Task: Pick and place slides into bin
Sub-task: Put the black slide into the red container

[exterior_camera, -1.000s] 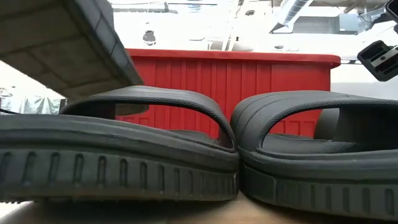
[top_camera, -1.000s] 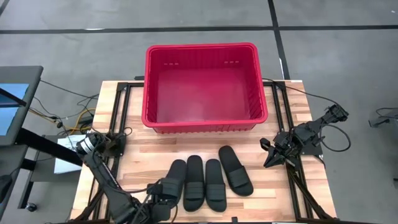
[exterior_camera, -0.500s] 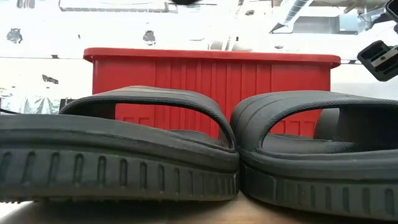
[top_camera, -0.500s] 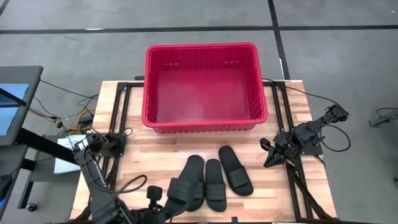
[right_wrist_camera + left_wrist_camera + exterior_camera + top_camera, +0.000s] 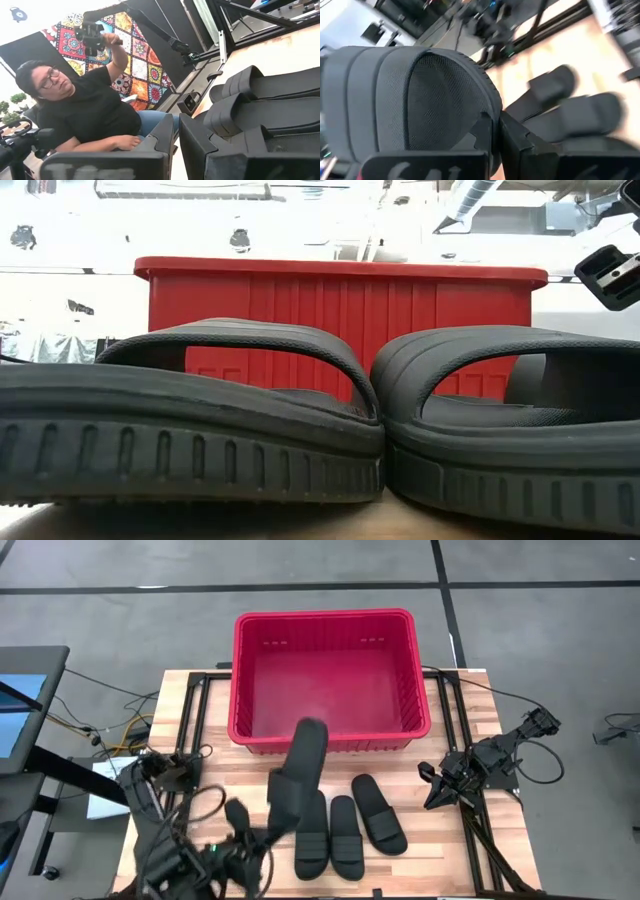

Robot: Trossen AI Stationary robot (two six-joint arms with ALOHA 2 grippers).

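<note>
The red bin (image 5: pixel 236 680) stands at the table's far middle. My left gripper (image 5: pixel 264 829) is shut on one black slide (image 5: pixel 296 772), raised above the table. The slide's far end reaches over the bin's near rim (image 5: pixel 330 744). Three more slides lie side by side on their soles on the table: one (image 5: pixel 311 833), a second (image 5: pixel 346 837) and a third (image 5: pixel 379 813). Two of them fill the low view (image 5: pixel 190 430), with the bin (image 5: pixel 340 310) behind them. My right gripper (image 5: pixel 428 790) is shut and empty at the table's right side. My left gripper holds the slide by its near end (image 5: pixel 277 815), coming from the table's near left side. The slide is lifted clear and slants up toward the bin. In the wrist view the ribbed strap (image 5: pixel 420 100) lies beside the fingers (image 5: pixel 485 132), which hide the place of contact.
Black frame rails (image 5: pixel 196 740) run along both sides of the table, and cables (image 5: pixel 120 735) lie at the left. A person (image 5: pixel 90 115) sits beyond the table's near left, one hand raised with a handle.
My left gripper has lifted the leftmost slide higher and gone up and toward the bin. The slide was already tilted in the air and has swung up toward the bin, its far end now over the bin's near rim. The other three slides have stayed.
</note>
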